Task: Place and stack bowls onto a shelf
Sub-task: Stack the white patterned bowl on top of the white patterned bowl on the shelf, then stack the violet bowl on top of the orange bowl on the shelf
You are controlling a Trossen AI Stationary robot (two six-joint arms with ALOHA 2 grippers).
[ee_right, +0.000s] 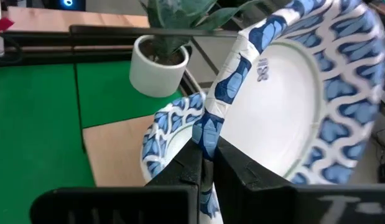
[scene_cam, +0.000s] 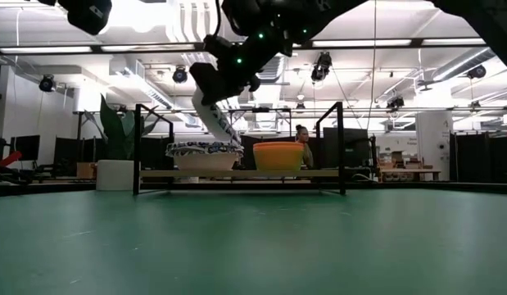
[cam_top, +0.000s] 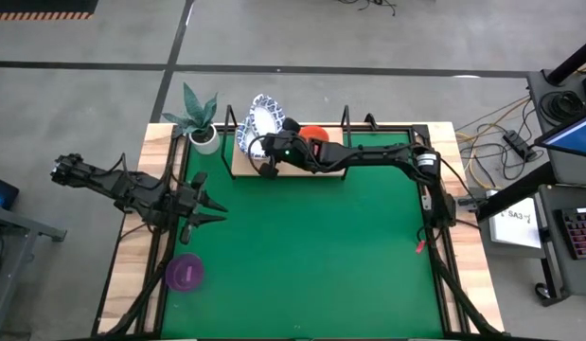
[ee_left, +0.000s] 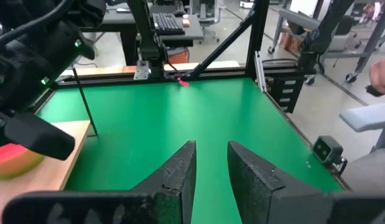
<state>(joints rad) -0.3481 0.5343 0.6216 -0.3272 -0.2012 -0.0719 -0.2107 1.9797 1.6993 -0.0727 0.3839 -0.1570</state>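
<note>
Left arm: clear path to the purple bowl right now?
Probably yes. The left tool is open and holding nothing, the purple bowl sits alone on the green mat just nearby, nothing between.

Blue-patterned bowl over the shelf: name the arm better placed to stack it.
Right. Its end effector already pinches the blue-patterned bowl above the bowl stack on the shelf; the left end effector is empty, away.

a green mat (cam_top: 311,256) covers most of the light-wood table (cam_top: 468,275). a small white plant pot (cam_top: 206,139) with a spiky green plant (cam_top: 191,112) stands at the table's far left corner. beyond the table, a person (scene_cam: 303,141) sits in the room.
</note>
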